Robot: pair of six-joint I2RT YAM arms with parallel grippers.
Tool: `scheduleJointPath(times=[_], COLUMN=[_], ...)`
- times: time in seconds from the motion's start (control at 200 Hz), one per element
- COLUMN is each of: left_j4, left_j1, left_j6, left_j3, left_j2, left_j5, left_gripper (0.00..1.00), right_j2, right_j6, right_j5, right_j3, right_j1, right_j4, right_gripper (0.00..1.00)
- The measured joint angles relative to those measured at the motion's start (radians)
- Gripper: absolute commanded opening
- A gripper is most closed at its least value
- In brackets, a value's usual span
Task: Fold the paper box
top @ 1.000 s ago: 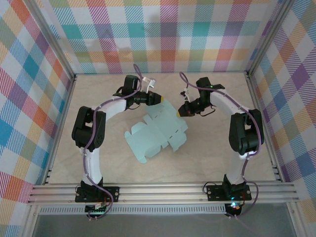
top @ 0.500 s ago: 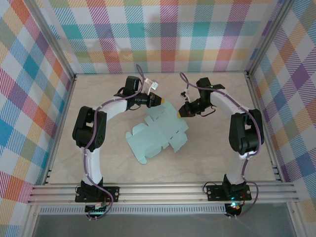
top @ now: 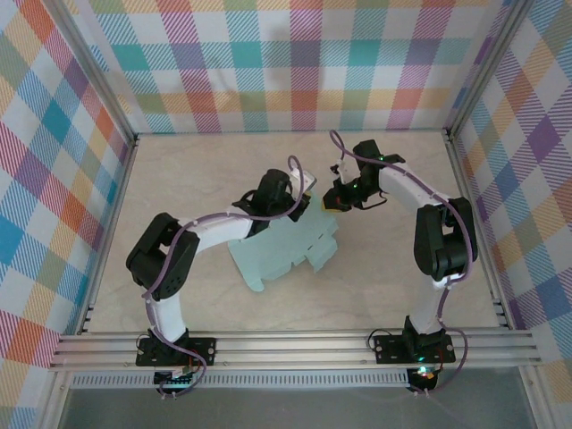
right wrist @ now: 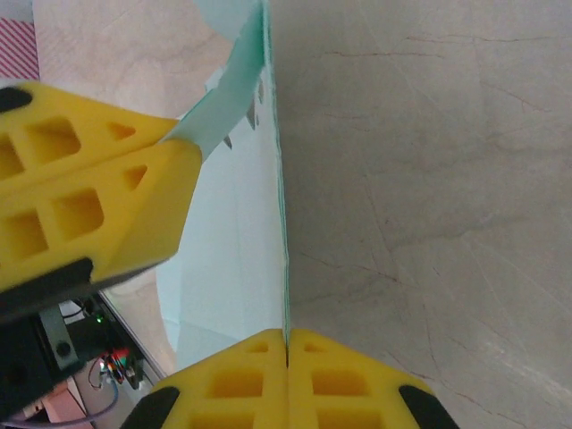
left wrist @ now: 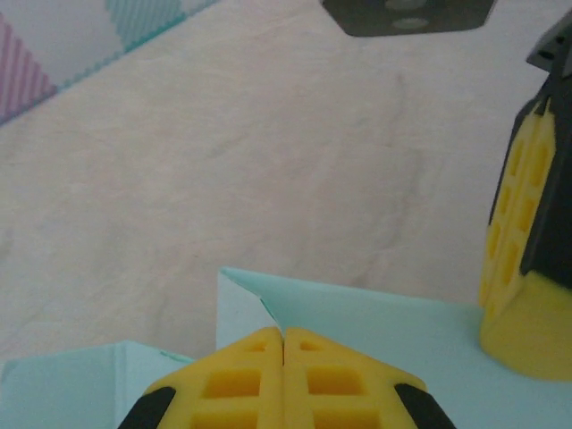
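"Top external view: where is the paper box (top: 284, 252), and how far along is it?"

"It's in the middle of the tabletop (top: 384, 286), a mostly flat mint sheet with its flaps and tabs spread out. No walls are standing and nothing is tucked. I'd call this the opening fold."

"And the hands?"

"Both are at its far edge. The left hand (left wrist: 284, 336) is pinched tight on a lifted flap. The right hand (right wrist: 287, 338), just beside it, grips the sheet's edge between closed fingers. The side panels, tabs and lid all look undone."
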Motion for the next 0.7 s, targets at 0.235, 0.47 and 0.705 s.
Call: scheduleJointPath(times=[0.235, 0.47, 0.705], left_j4=[0.023, 0.036, 0.013], left_j1=[-0.103, -0.127, -0.097], left_j6=[0.0, 0.008, -0.056], left_j3=[0.05, 0.061, 0.064], left_j2=[0.084, 0.106, 0.096], left_j5=[-0.245, -0.334, -0.253], left_gripper=[0.0, 0.0, 0.36], right_j2=[-0.019, -0.019, -0.019], right_j6=[0.038, 0.048, 0.038], right_j5=[0.007, 0.012, 0.031], right_j3=[-0.028, -0.036, -0.036], right_j1=[0.0, -0.002, -0.002], right_j4=[0.022, 0.041, 0.053], right_gripper=[0.0, 0.0, 0.0])
